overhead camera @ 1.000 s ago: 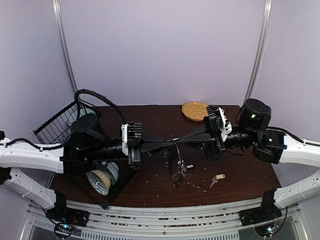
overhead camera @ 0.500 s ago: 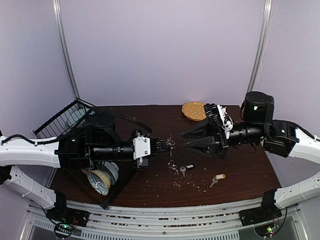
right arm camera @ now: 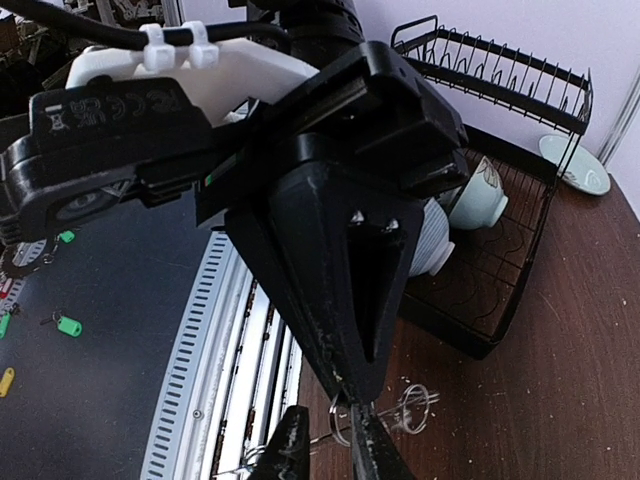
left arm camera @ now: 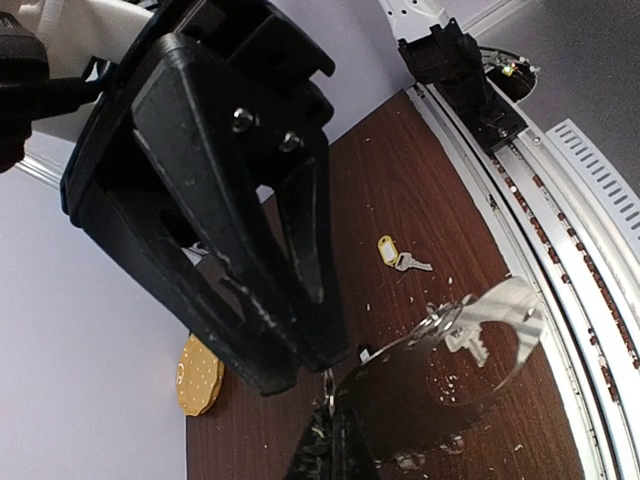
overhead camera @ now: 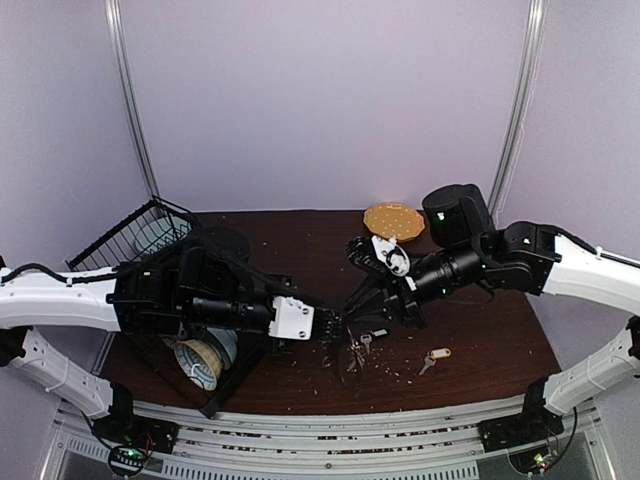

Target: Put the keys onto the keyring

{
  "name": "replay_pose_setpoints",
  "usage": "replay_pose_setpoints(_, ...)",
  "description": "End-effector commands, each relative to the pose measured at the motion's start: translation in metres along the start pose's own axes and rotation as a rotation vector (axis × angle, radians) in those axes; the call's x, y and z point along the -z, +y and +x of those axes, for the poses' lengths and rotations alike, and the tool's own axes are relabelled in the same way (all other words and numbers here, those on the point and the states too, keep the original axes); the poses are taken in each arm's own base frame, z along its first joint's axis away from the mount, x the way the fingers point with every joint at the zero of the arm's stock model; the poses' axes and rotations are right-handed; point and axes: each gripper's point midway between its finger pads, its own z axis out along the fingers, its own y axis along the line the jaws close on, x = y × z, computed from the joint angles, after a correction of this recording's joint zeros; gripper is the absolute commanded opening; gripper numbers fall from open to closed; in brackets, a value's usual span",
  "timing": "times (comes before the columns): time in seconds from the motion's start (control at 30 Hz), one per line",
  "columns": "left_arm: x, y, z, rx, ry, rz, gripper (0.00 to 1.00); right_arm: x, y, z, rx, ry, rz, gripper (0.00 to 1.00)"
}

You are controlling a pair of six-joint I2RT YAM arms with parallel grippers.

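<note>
Over table [overhead camera: 310, 240] | left hand [overhead camera: 328, 325] pinches keyring [left arm camera: 505, 295] | yellow key tag [left arm camera: 388, 250] unreadable

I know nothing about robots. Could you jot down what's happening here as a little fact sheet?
Left gripper: shut, pinching the keyring, which hangs from it
Right gripper: fingertips at the ring, opposite the left; grip unclear
Yellow-tagged key: loose on the table, away from both grippers
Black-and-white-tagged key: on the table, well below the ring; not threaded
Also there: dish rack, tan dotted disc
</note>
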Motion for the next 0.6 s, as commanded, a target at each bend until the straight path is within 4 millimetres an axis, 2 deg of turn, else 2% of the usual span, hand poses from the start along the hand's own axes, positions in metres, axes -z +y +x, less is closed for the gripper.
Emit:
replay_pose_setpoints(0.0, 0.012, 0.013, -0.025, -0.039, -0.089, -0.028, 0.0, 0.007, 0.01, -0.002, 0.002, 0.013, -0.054, 0.18)
replay_pose_setpoints(0.17, 0.01, 0.01, -0.029, -0.045, -0.107, -0.012, 0.0, -0.001, 0.013, 0.002, -0.027, 0.035, -0.104, 0.17)
replay_pose_setpoints(0.43, 0.012, 0.005, -0.038, -0.059, -0.148, 0.011, 0.0, -0.006, 0.008, 0.001, -0.035, 0.031, -0.092, 0.18)
replay_pose_setpoints(0.57, 0.011, 0.004, -0.037, -0.065, -0.141, 0.009, 0.0, -0.008, 0.008, 0.004, -0.04, 0.048, -0.102, 0.14)
